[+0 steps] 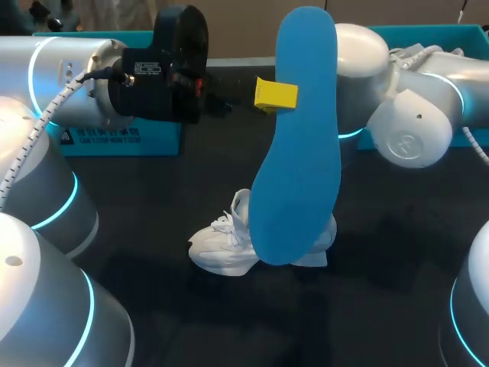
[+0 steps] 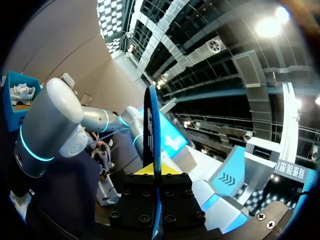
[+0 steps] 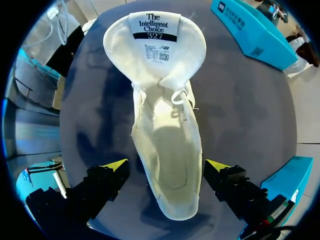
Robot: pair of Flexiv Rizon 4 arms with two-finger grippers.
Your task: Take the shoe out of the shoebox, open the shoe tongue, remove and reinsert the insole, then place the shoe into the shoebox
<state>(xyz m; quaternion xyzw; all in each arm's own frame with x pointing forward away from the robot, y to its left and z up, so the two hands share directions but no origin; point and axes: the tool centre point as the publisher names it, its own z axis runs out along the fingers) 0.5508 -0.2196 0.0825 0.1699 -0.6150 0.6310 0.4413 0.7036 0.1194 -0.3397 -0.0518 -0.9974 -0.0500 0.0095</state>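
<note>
A blue insole (image 1: 298,138) hangs upright in the air above the table, pinched near its upper part by my left gripper (image 1: 275,95), which is shut on it. In the left wrist view the insole (image 2: 152,125) stands edge-on between the fingers of the left gripper (image 2: 154,171). Beneath it the white shoe (image 1: 224,246) rests on the dark table. The right wrist view looks straight down into the shoe (image 3: 167,145), whose tongue (image 3: 155,45) is folded wide open. My right gripper (image 3: 167,166) is open, with a yellow tip either side of the heel and apart from it.
A teal shoebox (image 1: 122,139) sits at the back left behind my left arm, and another teal box (image 1: 458,37) at the back right behind my right arm (image 1: 409,126). In the right wrist view, teal boxes (image 3: 250,30) stand to the right of the shoe.
</note>
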